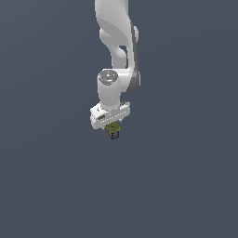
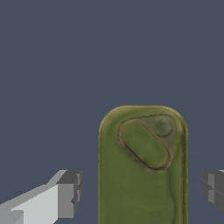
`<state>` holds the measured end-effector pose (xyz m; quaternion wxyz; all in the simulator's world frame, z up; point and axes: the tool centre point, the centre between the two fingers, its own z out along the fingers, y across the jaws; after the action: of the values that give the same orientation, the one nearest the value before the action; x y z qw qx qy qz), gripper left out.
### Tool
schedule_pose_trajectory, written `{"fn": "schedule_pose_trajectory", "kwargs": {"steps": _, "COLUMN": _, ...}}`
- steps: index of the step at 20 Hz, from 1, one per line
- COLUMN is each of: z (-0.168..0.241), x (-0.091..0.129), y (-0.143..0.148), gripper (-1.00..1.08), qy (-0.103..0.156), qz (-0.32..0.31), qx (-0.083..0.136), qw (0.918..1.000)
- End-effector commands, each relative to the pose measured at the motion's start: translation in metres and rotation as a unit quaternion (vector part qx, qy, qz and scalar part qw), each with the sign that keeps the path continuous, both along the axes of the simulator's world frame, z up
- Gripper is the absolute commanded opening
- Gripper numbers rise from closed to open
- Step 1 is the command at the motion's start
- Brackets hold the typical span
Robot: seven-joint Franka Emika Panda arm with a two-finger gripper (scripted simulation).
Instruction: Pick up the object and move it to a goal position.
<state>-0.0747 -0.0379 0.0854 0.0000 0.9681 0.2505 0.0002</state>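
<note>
The object (image 1: pixel 113 129) is a tiny olive-green and yellow lump with a dark part, right under the white arm's hand in the exterior view. In the wrist view it (image 2: pixel 142 175) is an olive-green rounded slab with an oval recess on top. My gripper (image 1: pixel 112 133) is straight over it, with the fingers reaching down on either side. In the wrist view the gripper (image 2: pixel 141 192) is open. One grey pad (image 2: pixel 70 192) and the other (image 2: pixel 213 188) each stand a small gap away from the object's sides.
A plain dark blue-grey surface (image 1: pixel 186 186) fills both views. No other objects show. No goal marker shows.
</note>
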Motion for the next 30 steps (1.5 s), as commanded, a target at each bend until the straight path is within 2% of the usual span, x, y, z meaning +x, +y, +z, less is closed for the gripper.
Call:
{"fn": "schedule_pose_trajectory", "kwargs": {"steps": 1, "z": -0.012, "x": -0.001, "y": 0.0, "gripper": 1.0, "qy": 0.0, "qz": 0.0, "qx": 0.0, "qw": 1.0}}
{"fn": "schedule_pose_trajectory", "kwargs": {"steps": 8, "z": -0.026, "x": 0.0, "y": 0.0, "gripper": 1.0, "qy": 0.0, "qz": 0.001, "qx": 0.0, "qw": 1.0}}
{"fn": "schedule_pose_trajectory", "kwargs": {"steps": 9, "z": -0.026, "x": 0.0, "y": 0.0, "gripper": -1.0, "qy": 0.0, "qz": 0.001, "qx": 0.0, "qw": 1.0}}
{"fn": "schedule_pose_trajectory", "kwargs": {"steps": 22, "z": -0.024, "x": -0.001, "y": -0.003, "gripper": -1.0, "qy": 0.0, "qz": 0.001, "qx": 0.0, "qw": 1.0}}
{"fn": "schedule_pose_trajectory", "kwargs": {"steps": 30, "z": -0.001, "x": -0.008, "y": -0.038, "gripper": -1.0, "qy": 0.0, "qz": 0.001, "qx": 0.0, "qw": 1.0}}
